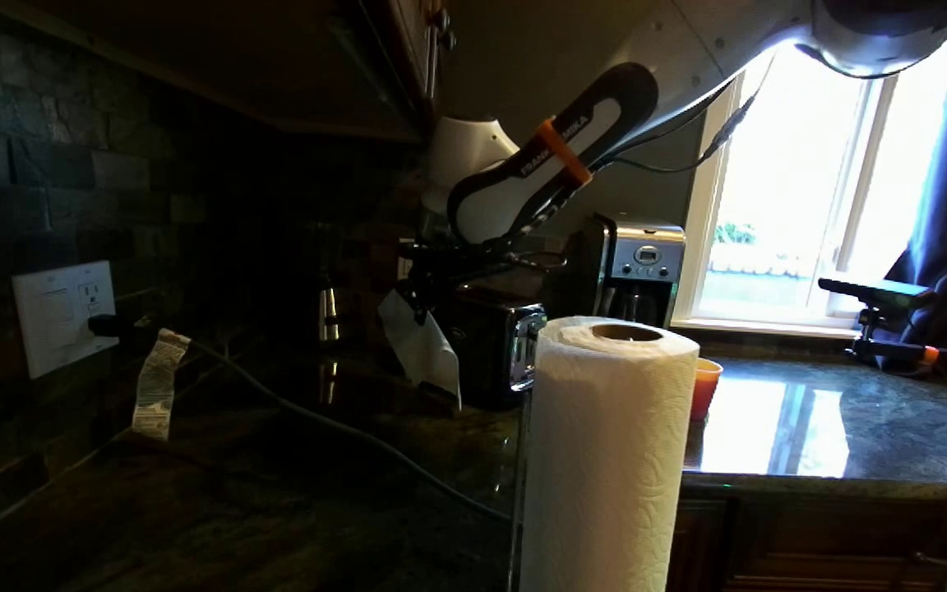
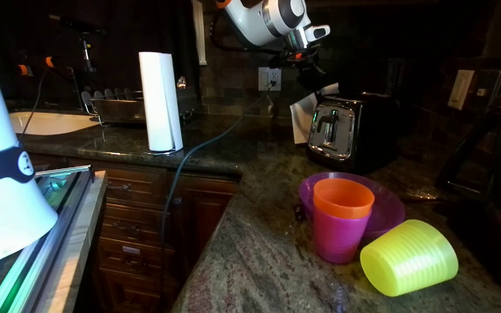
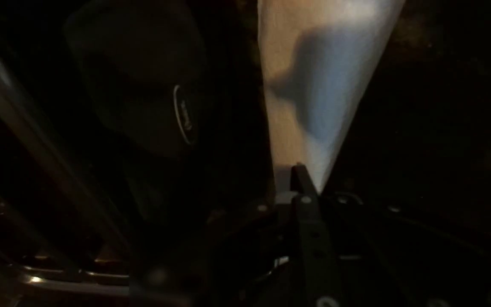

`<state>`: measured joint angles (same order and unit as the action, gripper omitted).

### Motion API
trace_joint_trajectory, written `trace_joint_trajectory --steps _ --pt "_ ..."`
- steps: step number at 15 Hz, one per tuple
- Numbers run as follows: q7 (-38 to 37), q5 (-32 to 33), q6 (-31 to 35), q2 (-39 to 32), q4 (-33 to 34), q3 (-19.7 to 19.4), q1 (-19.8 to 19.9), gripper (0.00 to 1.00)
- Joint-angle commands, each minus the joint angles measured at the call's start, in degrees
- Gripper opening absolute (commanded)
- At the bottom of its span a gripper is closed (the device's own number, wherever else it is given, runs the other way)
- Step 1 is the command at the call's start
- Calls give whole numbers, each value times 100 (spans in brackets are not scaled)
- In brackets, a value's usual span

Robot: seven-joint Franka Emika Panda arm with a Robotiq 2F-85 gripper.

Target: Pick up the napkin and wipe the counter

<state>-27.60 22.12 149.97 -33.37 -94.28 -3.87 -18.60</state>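
Observation:
The white napkin (image 1: 424,349) hangs from my gripper (image 1: 420,306), which is shut on its upper part. In the wrist view the napkin (image 3: 286,123) spreads away from the dark fingertips (image 3: 303,179), and a shadow falls across it. The toaster hides part of the napkin (image 2: 302,117) in an exterior view, where my gripper (image 2: 318,89) is above and behind that toaster. Below lies the dark, glossy counter (image 1: 276,510), mottled brown in an exterior view. Whether the napkin's lower edge touches the counter I cannot tell.
Close beside the napkin stands a toaster (image 2: 333,130). A paper towel roll (image 1: 609,460) is upright on the counter, and a cable (image 2: 215,139) crosses it. Stacked cups (image 2: 342,226), a purple bowl (image 2: 387,208) and a tipped yellow cup (image 2: 409,258) lie nearby. A cabinet (image 1: 408,49) hangs overhead.

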Motion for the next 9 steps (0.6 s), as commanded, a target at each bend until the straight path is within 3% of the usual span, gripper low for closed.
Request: trace_joint_trajectory --steps 1,9 --pt "730 -411 -34 -913 912 201 204 0" --pt "2083 -1228 -406 -2092 2113 591 565 0"
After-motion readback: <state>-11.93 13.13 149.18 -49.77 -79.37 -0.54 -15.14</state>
